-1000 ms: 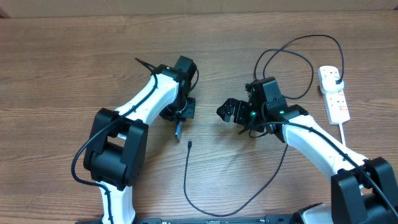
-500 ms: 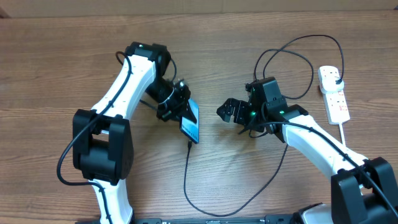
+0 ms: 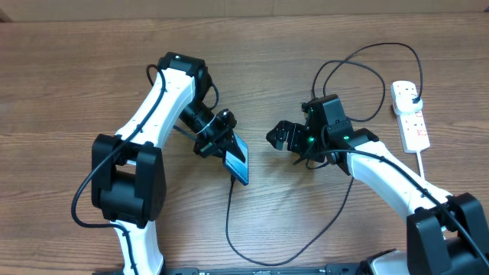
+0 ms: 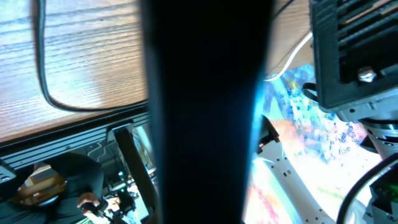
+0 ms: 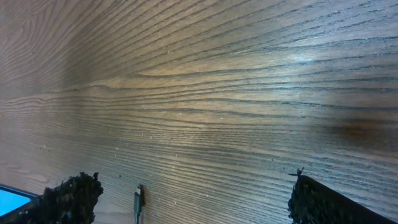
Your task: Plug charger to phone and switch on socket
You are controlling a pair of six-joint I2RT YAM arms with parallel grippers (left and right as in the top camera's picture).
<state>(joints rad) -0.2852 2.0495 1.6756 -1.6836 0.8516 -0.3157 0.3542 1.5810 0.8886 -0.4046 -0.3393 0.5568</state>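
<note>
Over the tabletop [image 3: 69,69], my left tool [image 3: 222,144] pinches the phone [image 3: 238,160] at a tilt, its lower end near the charger [image 3: 228,218] and its connector tip [image 3: 232,179]. My right tool [image 3: 279,137], spread and empty, should grip that tip close behind and meet the phone's end squarely

Brown wood-grain desk [image 3: 76,92] filling the overhead view, pale beige band [image 3: 229,6] along its far edge, black metal rail [image 3: 306,270] at the near edge, soft glare on the grain in the right wrist view
</note>
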